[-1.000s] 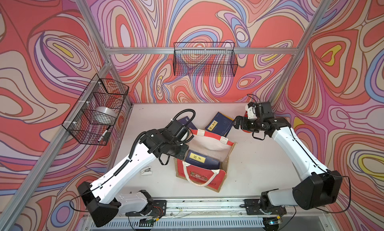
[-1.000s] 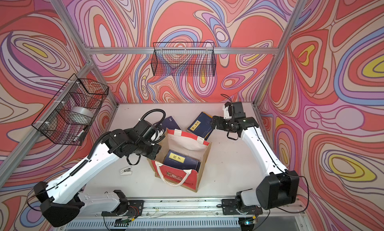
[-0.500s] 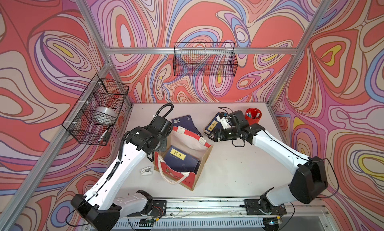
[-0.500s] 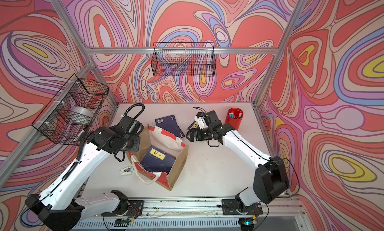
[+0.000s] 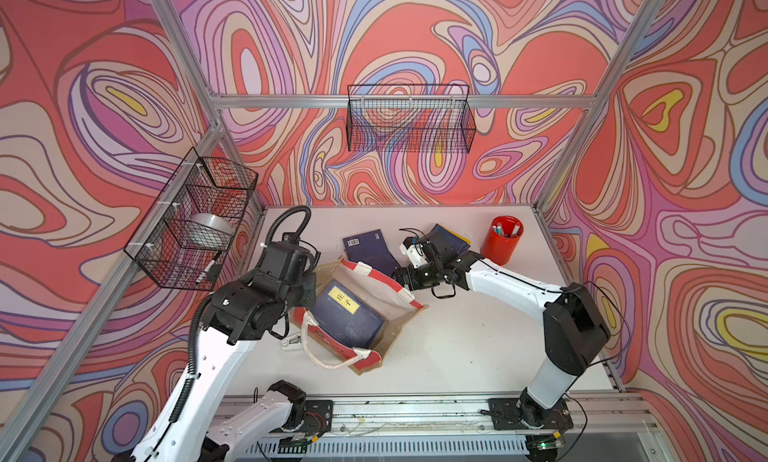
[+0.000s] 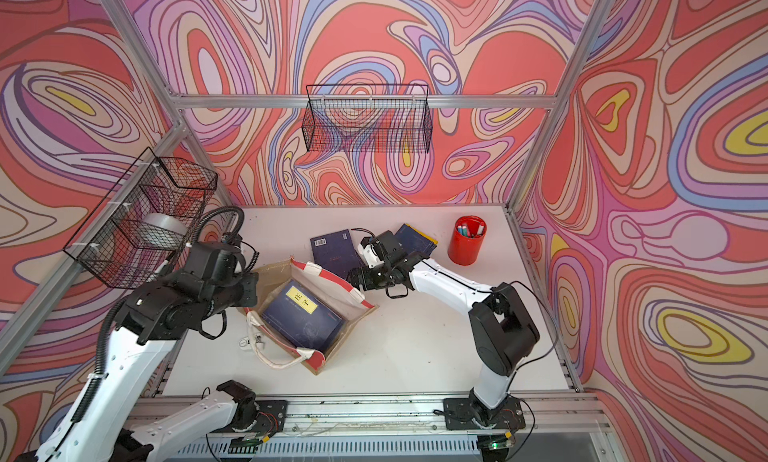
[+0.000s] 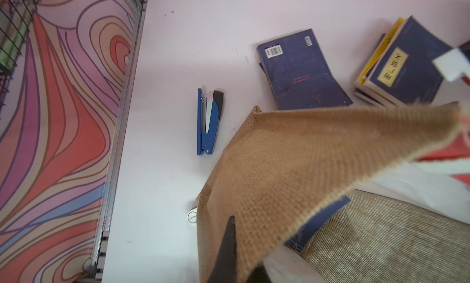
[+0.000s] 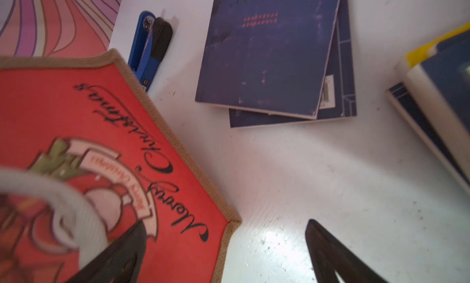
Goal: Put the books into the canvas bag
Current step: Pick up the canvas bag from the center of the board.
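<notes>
Between the two arms on the white table (image 5: 457, 347), the boxy tan-jute and red canvas bag (image 5: 395, 310) sits open, one navy softcover book (image 5: 347, 316) lying inside with its yellow label up. The left gripper (image 7: 244, 243) is clamped tight on the bag's jute side. The right gripper (image 8: 226, 223) gapes wide and empty beside the red panel. More navy books (image 5: 368, 251) lie beyond the bag

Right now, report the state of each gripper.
Left gripper: closed, pinching the bag's tan side wall.
Right gripper: open, holding nothing, poised at the bag's red panel.
</notes>
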`<action>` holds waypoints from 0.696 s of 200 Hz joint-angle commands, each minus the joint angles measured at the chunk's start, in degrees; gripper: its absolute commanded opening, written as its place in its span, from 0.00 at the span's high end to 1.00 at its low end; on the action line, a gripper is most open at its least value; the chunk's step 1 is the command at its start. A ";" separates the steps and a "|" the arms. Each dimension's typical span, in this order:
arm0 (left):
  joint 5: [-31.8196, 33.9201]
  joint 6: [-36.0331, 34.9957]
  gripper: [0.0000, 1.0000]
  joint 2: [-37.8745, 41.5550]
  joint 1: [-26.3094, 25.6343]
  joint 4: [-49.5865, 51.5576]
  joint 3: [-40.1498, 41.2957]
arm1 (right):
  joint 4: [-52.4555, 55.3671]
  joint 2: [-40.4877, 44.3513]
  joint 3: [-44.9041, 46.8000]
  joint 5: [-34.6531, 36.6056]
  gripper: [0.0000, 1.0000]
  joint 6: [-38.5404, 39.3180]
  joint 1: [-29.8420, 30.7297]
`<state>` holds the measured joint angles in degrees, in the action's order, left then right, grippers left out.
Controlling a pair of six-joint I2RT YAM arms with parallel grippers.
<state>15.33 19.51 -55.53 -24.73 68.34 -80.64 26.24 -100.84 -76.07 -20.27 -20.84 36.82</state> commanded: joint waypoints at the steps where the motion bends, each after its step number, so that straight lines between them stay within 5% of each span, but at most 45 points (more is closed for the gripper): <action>1: -1.61 -4.46 1.00 -0.24 0.25 -6.69 -5.08 | 1.47 -4.40 -6.21 4.96 0.01 2.29 -0.01; 95: 4.18 -9.04 1.00 -2.96 0.44 -1.32 -22.09 | 8.82 -37.42 -46.83 9.56 0.02 9.73 -2.90; 139: 5.08 -9.14 1.00 -3.97 0.47 1.33 -24.94 | 1.67 -45.73 -57.33 10.82 0.02 10.29 -2.98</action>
<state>18.57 10.70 -59.48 -24.58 72.23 -103.33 32.73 -144.97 -129.75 -10.94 -11.88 33.76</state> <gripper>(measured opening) 0.048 0.984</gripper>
